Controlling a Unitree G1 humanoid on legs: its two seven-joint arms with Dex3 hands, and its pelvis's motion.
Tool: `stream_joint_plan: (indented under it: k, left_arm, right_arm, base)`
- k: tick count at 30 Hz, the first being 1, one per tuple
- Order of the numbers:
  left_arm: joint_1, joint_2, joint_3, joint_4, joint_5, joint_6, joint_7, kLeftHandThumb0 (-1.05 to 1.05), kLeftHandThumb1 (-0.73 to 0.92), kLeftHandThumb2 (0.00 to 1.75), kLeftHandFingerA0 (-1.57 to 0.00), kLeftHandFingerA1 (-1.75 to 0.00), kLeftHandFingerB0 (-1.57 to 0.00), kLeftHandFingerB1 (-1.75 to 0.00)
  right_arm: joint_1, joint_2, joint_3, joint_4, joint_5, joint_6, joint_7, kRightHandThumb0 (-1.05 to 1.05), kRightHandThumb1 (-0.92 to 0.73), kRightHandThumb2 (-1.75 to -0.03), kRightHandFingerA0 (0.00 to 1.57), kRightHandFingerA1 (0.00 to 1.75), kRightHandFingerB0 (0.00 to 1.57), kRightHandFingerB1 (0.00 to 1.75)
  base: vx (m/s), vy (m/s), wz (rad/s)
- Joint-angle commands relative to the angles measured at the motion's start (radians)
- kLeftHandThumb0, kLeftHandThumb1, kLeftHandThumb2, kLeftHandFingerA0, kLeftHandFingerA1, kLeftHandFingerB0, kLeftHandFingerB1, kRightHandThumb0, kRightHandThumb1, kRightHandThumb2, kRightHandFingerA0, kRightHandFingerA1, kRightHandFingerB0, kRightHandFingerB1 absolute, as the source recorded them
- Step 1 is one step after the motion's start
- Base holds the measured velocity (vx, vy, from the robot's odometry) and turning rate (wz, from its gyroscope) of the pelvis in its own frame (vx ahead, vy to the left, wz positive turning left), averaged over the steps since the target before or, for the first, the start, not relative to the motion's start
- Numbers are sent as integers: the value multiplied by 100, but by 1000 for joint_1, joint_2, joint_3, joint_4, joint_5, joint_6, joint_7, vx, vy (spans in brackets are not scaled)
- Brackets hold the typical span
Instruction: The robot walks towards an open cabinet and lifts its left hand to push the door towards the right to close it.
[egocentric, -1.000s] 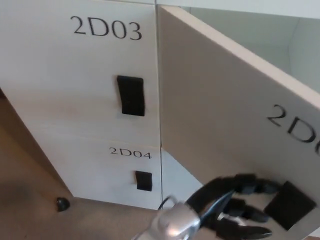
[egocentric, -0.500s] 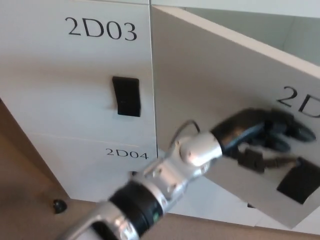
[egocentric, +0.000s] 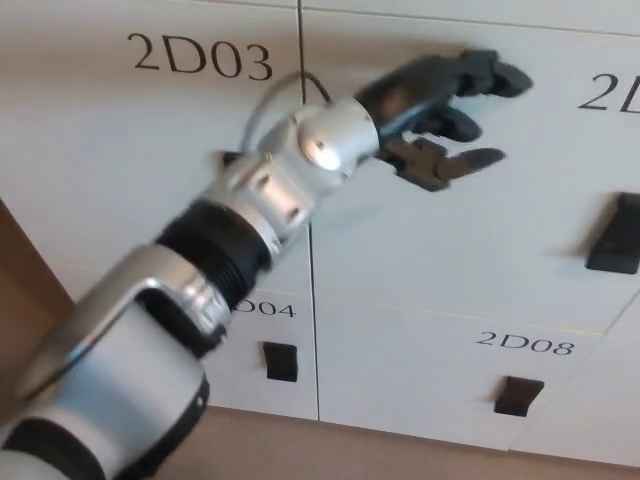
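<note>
While the fingers (egocentric: 480, 75) are spread apart and nothing is held, the left hand (egocentric: 440, 105) is seen extended against the upper cabinet door (egocentric: 450, 230), which lies flush with its neighbours. A black handle (egocentric: 615, 235) is noted at that door's right. The door marked 2D03 (egocentric: 110, 150) is found alongside, left.

A storage or locker room — pale cabinet doors (egocentric: 450, 230) numbered 2D03 (egocentric: 200, 57), 2D08 (egocentric: 525, 343), with black handles (egocentric: 613, 234)
</note>
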Motion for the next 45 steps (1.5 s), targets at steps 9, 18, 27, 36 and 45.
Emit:
stream_joint_plan:
  k: [9,18,27,36,45]
  left_arm:
    - [-267,577,251,308,-5,15,-139,-52,70,62,-18,-32,-13,-28]
    - [601,770,356,-1005,-355,120,-439,-60,52,86,-41,-51,-33,-46]
    - [1236,1073,108,-1428,-445,-223,-475,-55,67,61,-55,-40,-49,-36]
    - [1495,908,471,-957,-472,-265,-675,-55,64,60,-64,-42,-61,-40]
    - [1359,551,647,-553,-387,-42,-209,-39,51,90,-65,-63,-48,-56]
  right_arm:
    - [106,33,-61,-406,220,-75,180,-5,-80,-62,61,55,52,53]
    - [-32,-48,114,-748,157,150,240,-2,-85,-64,63,59,46,54]
    - [-435,21,334,-805,-52,358,182,-5,-76,-61,66,60,54,59]
    - [-638,89,356,-623,-88,432,103,-3,-81,-63,64,62,51,61]
    - [-622,61,308,-480,-94,414,37,-2,-80,-63,67,61,50,56]
  base:
    - [-31,0,1]
    - [0,0,0]
    - [0,0,0]
    - [0,0,0]
    - [2,0,1]
